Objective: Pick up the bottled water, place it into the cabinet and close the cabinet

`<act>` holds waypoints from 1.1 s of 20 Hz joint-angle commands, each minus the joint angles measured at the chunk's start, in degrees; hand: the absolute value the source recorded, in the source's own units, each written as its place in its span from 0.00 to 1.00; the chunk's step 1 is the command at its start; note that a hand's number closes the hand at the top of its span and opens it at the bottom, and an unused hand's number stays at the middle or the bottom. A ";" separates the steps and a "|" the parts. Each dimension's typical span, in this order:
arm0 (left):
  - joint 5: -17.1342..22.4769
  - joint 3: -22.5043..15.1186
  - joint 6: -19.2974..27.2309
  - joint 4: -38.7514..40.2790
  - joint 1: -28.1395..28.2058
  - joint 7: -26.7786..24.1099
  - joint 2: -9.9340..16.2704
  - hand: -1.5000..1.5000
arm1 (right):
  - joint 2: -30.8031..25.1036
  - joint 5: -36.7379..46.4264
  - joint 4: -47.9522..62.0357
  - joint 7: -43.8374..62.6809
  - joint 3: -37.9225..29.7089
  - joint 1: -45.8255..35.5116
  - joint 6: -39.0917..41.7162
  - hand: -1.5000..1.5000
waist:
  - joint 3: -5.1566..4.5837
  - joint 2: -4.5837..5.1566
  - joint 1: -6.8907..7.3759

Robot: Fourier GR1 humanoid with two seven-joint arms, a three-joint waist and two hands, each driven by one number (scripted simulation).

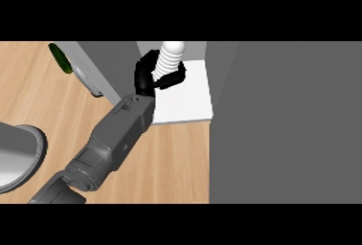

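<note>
Left robot hand (150, 72) is wrapped round the bottled water (170, 56) at 12 o'clock over the cabinet (185, 91) shelf, so placing's underway; next it should release and shut the door (88, 72).

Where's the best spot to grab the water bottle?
Around its ribbed middle, from the side. The bottle is held tilted over the cabinet's white shelf, tall and round, so fingers can wrap its body. The left hand already curls round it this way, coming in from the open cabinet front.
</note>
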 commanded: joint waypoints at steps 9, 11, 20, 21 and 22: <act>-4.56 -1.27 5.85 8.92 -7.18 -3.26 1.82 0.00 | -0.14 -2.78 -3.05 2.34 0.71 -0.31 1.01 0.00 | -0.05 0.81 -1.49; -4.43 -0.82 5.36 9.61 -5.42 -4.84 2.12 0.00 | 0.08 -3.28 -1.13 0.82 0.73 0.25 1.79 0.00 | -0.02 0.68 -1.47; -0.71 3.75 -5.04 3.80 -6.52 -11.33 0.25 0.00 | -1.17 -4.51 -3.55 1.86 0.29 1.13 3.06 0.00 | -0.11 0.23 -0.51; -0.38 4.15 -7.84 3.19 -8.18 -10.24 1.05 0.00 | -0.34 -3.79 -2.57 1.40 1.40 0.18 2.77 0.00 | -0.07 0.02 -0.02; 0.01 4.60 -11.97 2.93 -7.93 -9.80 3.27 0.00 | -1.27 -3.73 -2.00 0.46 0.25 1.81 3.90 0.00 | -0.04 -0.30 0.09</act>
